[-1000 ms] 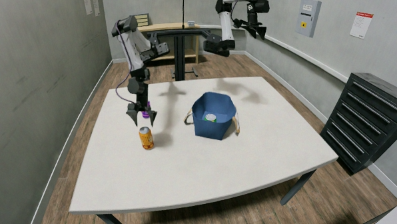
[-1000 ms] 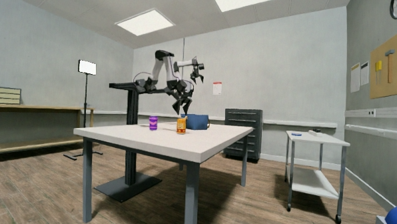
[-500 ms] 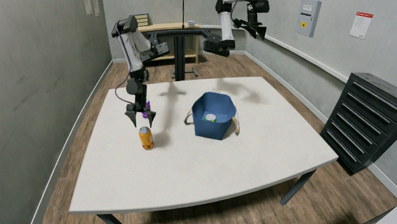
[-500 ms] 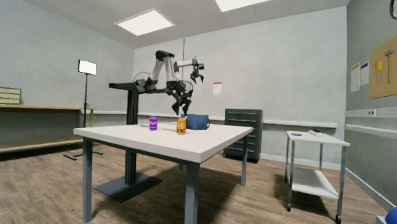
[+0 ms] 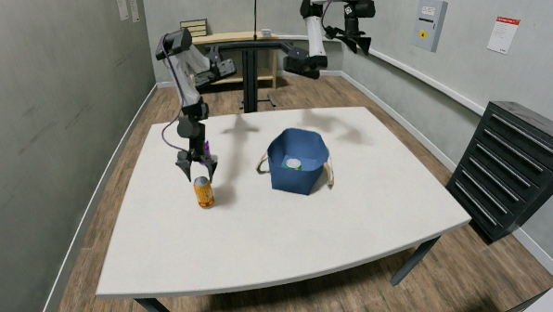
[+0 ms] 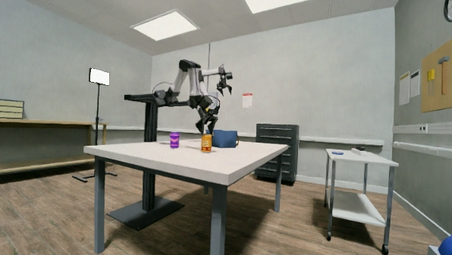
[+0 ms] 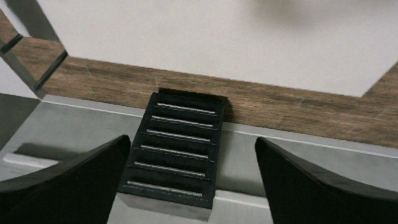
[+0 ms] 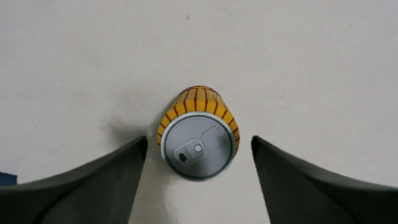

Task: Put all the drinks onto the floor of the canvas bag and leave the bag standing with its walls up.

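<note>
Top view: the black two-fingered right gripper (image 5: pixel 197 177) (image 6: pixel 206 129) (image 8: pixel 199 138) hangs wide open and empty over the upright orange metal can (image 5: pixel 204 193) (image 6: pixel 206 143) (image 8: pixel 199 142), near the tabletop's left edge; its fingers flank the lid, presumably so lowering precedes gripping.

Three cans: orange (image 5: pixel 204 194) (image 6: pixel 206 144) (image 8: pixel 200 145), purple (image 5: pixel 207 150) (image 6: pixel 174 140) and green (image 5: pixel 293 163). One bag (image 5: pixel 291 180) (image 6: pixel 225 139) (image 8: pixel 7 179) and one table (image 5: pixel 278 232) (image 6: pixel 182 157) (image 7: pixel 210 40) (image 8: pixel 310 65). Two arms (image 5: pixel 186 84) (image 5: pixel 315 37) (image 6: pixel 195 83) (image 6: pixel 211 71), two grippers (image 5: pixel 199 174) (image 5: pixel 360 46) (image 6: pixel 206 128) (image 6: pixel 226 91) (image 7: pixel 192 145) (image 8: pixel 199 142).
</note>
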Available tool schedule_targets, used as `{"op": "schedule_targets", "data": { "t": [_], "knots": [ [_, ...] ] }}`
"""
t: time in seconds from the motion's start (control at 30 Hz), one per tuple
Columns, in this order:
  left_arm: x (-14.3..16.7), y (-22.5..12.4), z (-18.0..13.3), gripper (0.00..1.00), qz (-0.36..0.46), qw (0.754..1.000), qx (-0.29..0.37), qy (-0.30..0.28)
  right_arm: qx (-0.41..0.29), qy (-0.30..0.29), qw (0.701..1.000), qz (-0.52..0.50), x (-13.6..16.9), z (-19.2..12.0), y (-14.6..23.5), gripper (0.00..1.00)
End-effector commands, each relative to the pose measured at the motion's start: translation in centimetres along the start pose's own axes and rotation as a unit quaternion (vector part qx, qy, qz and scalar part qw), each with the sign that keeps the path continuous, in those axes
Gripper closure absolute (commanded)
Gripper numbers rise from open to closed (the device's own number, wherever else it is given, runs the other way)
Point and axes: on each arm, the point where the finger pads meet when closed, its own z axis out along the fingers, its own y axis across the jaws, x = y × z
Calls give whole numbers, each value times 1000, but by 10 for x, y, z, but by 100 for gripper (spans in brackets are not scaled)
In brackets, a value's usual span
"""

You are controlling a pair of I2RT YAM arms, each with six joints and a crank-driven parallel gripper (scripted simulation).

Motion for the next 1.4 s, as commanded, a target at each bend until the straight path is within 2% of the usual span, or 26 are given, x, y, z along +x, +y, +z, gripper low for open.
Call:
{"op": "schedule_targets", "data": {
  "t": [0.0, 0.83, 1.0, 1.03, 1.37],
  "knots": [
    [0, 2, -17, 0, -13, 1000, -23, 8, -4, -46, 999, 1, -25, 11, 1, 11],
    [0, 2, -17, 0, -13, 1000, -23, 8, -5, -46, 999, -2, -1, 41, 1, 11],
    [0, 2, -17, 0, -13, 1000, -23, 8, -12, -60, 998, 2, -18, 34, 9, 11],
    [0, 2, -17, 0, -13, 1000, -23, 8, -11, -61, 998, 2, -19, 35, 7, 22],
    [0, 2, -17, 0, -13, 1000, -23, 8, -10, -62, 998, 2, -19, 35, 7, 23]
  ]
}}
